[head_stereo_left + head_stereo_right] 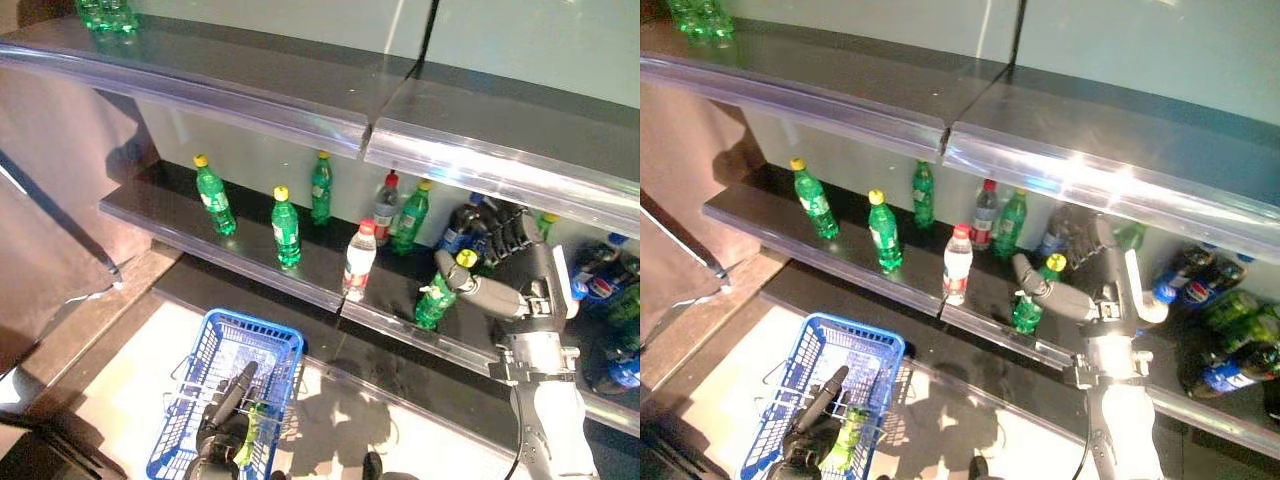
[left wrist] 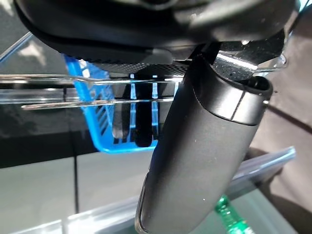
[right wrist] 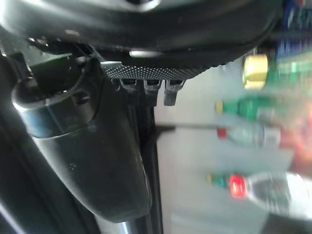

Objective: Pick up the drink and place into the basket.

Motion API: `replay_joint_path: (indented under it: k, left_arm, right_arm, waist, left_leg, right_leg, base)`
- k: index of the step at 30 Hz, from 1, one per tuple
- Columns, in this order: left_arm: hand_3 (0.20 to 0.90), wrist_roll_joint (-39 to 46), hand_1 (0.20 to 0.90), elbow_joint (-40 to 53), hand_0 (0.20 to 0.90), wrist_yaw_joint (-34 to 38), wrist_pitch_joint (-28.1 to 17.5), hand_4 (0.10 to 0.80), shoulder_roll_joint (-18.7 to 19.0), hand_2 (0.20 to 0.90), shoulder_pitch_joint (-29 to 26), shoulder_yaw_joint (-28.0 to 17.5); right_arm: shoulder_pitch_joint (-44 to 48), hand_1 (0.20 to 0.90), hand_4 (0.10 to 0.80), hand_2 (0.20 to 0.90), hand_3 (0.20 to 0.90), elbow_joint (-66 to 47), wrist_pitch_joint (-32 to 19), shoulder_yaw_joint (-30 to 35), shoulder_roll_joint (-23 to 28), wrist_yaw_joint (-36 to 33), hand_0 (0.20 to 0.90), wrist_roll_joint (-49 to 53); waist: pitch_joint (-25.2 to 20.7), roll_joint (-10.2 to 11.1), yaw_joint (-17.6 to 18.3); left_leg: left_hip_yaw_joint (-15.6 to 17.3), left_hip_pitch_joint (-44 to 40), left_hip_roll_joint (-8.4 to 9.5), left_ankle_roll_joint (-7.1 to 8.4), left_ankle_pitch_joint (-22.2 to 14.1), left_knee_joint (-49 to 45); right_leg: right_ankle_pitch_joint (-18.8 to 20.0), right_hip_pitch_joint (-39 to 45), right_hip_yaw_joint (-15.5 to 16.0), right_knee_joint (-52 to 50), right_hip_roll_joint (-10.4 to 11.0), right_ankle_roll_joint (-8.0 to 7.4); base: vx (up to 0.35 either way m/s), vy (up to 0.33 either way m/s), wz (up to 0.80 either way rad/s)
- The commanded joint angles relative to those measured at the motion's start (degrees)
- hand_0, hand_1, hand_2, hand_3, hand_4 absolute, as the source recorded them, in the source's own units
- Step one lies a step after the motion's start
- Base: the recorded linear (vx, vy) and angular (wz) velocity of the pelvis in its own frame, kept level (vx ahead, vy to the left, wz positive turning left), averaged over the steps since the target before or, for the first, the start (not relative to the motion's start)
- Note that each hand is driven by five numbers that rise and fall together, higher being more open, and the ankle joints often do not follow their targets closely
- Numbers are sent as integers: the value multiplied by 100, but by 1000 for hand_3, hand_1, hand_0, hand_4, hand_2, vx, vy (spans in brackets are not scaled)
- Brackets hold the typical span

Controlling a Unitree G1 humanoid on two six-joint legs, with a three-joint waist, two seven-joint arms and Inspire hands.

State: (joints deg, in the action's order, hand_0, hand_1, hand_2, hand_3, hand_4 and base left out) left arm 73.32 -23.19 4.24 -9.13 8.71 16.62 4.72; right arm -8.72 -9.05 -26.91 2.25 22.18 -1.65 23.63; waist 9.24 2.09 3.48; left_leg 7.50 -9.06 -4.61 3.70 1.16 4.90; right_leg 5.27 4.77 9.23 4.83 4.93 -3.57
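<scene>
On the middle shelf (image 1: 250, 262) a green drink bottle with a yellow cap (image 1: 436, 298) stands near the front lip. My right hand (image 1: 528, 268) is open just right of it, thumb (image 1: 1038, 283) reaching to the bottle's neck and fingers raised behind it. The yellow cap (image 3: 255, 71) shows past the fingers in the right wrist view. Below, a blue basket (image 1: 205, 352) hangs from my left hand above the floor. My left hand (image 1: 226, 425) is at its wire handle (image 2: 73, 80), fingers curled round it. Something green (image 1: 845, 437) lies in the basket beside that hand.
More bottles stand along the shelf: green ones (image 1: 213, 198) (image 1: 286, 230) (image 1: 321, 188), a clear one with a red cap (image 1: 359, 262) at the lip, and dark cola bottles (image 1: 598, 282) at the right. An upper shelf (image 1: 470, 135) overhangs.
</scene>
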Motion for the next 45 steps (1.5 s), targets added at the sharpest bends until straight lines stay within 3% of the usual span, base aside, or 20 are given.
replay_joint_path:
  k: [1,12,16,22,27,34,45]
  left_arm:
    - [200,-630,300,1124,300,-688,-457,100,175,300,-629,-372]
    - [200,-672,300,943,300,-808,-371,100,129,300,-586,-399]
    - [200,-695,300,858,300,-786,-348,100,123,300,-610,-390]
    - [200,-767,300,856,300,-659,-294,100,105,300,-439,-321]
    - [200,-832,300,926,300,-620,-236,100,110,300,-182,-261]
    - [200,-646,300,1269,300,-441,-279,100,306,300,83,90]
    - [200,-430,300,1610,300,-144,-433,100,625,300,-128,582]
  right_arm:
    - [322,900,800,900,900,-411,-827,405,132,-402,900,-150]
    - [-33,900,800,900,900,-252,-1001,735,108,-828,900,-61]
    - [-90,900,800,900,900,-52,-746,749,96,-1522,900,-466]
    - [-406,900,800,900,900,100,-224,638,20,-1851,900,-745]
    - [-662,900,800,900,900,148,-118,567,-32,-2098,900,-704]
    - [-739,900,800,900,900,157,-45,421,93,-2375,900,-719]
    - [-332,900,800,900,900,345,-235,86,238,-3106,900,-882]
  waist:
    - [-421,-60,102]
    - [-568,-78,363]
    - [-587,-88,428]
    - [-600,-99,506]
    - [-547,-118,530]
    - [-277,-219,514]
    - [273,-335,398]
  left_leg:
    - [280,-92,162,-232,-392,-79]
    - [494,-216,235,-302,-654,-331]
    - [588,-248,240,-325,-771,-510]
    - [619,-326,294,-384,-924,-715]
    - [636,-354,328,-428,-1010,-878]
    - [615,-167,358,-461,-1062,-1234]
    - [447,511,364,-403,-952,-1705]
  right_leg:
    - [-538,207,-286,-277,-48,-174]
    - [-630,180,-558,-478,1,-231]
    - [-692,157,-592,-630,6,-223]
    - [-804,214,-644,-784,-47,-189]
    - [-876,268,-639,-877,-84,-167]
    - [-945,136,-605,-1113,-106,-165]
    - [-915,-398,-583,-1448,-94,-214]
  base:
    - [-9,79,-18]
    - [25,65,-16]
    - [57,37,-10]
    - [114,4,-8]
    - [115,-34,-7]
    - [66,-27,-3]
    - [-26,-42,1]
